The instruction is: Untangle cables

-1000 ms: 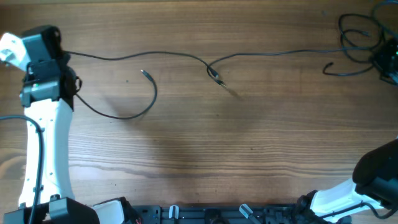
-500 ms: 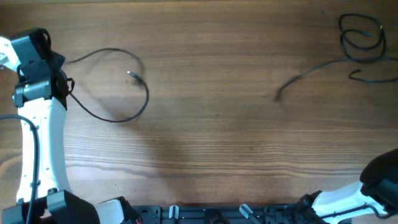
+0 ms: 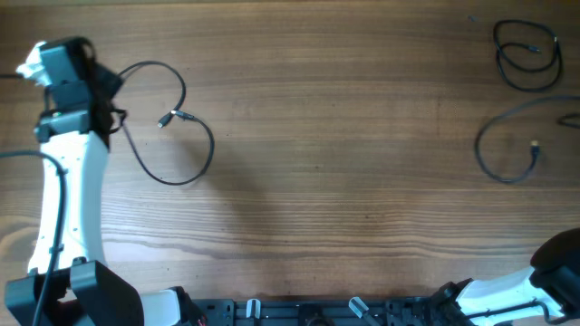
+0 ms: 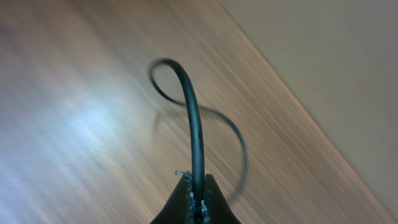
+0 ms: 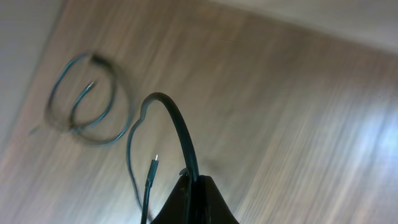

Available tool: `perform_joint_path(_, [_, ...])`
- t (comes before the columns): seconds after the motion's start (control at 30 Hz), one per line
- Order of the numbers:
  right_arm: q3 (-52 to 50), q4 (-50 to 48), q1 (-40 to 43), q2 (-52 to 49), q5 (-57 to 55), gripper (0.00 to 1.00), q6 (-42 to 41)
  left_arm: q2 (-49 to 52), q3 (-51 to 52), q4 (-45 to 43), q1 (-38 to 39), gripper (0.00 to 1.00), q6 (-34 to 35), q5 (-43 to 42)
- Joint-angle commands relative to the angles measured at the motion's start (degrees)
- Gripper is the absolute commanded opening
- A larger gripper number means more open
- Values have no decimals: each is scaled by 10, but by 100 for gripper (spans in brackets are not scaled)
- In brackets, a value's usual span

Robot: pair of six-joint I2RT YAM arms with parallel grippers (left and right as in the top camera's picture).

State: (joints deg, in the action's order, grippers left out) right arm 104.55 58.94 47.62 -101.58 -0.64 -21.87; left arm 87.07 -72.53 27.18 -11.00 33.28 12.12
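Note:
Three thin black cables lie apart on the wooden table. The left cable (image 3: 186, 163) curls in an open loop at the left, its plug (image 3: 169, 118) inside the curl. My left gripper (image 3: 104, 81) is shut on this cable (image 4: 193, 124), which rises straight out of the pinched jaws (image 4: 198, 194). The right cable (image 3: 494, 163) loops near the right edge with its plug (image 3: 535, 147) free. My right gripper (image 5: 191, 183), outside the overhead view, is shut on that cable (image 5: 177, 124), and its plug (image 5: 153, 165) hangs beside the jaws. A third cable (image 3: 526, 56) lies coiled at the far right corner.
The white left arm (image 3: 63, 199) runs along the table's left side. The right arm's base (image 3: 507, 285) sits at the bottom right. The coiled cable (image 5: 87, 102) shows in the right wrist view near the table edge (image 5: 37, 74).
A second ago the two cables were joined at a knot mid-table. They have come apart: the left one has sprung back left into a loop, the right one has gone to the right edge.

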Motion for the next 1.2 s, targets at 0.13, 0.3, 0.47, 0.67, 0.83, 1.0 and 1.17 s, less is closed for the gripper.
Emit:
perform_joint_path(0.13, [18, -11, 0, 20, -149, 4, -34, -1, -3, -33, 139, 4, -16, -53])
perform_joint_path(0.3, [7, -7, -2, -7, -114, 4, -31, -1, -3, -84, 219, 4, -16, -92])
perform_joint_path(0.47, [4, 27, -2, -30, -51, 60, 19, -10, -3, -158, 275, 4, -16, -124])
perform_joint_path(0.67, [6, 49, -2, -26, 35, 100, 35, -29, -3, -229, 316, 4, -13, -168])
perform_joint_path(0.83, [6, 57, -13, -22, 240, 100, 100, -36, -3, -271, 328, 4, 47, -217])
perform_joint_path(1.0, [6, 74, -74, -22, 307, 100, 135, -34, -3, -311, 334, 4, 154, -276])
perform_joint_path(1.17, [6, 75, -155, -22, 303, 100, 145, -28, -3, -212, 356, 4, 154, -275])
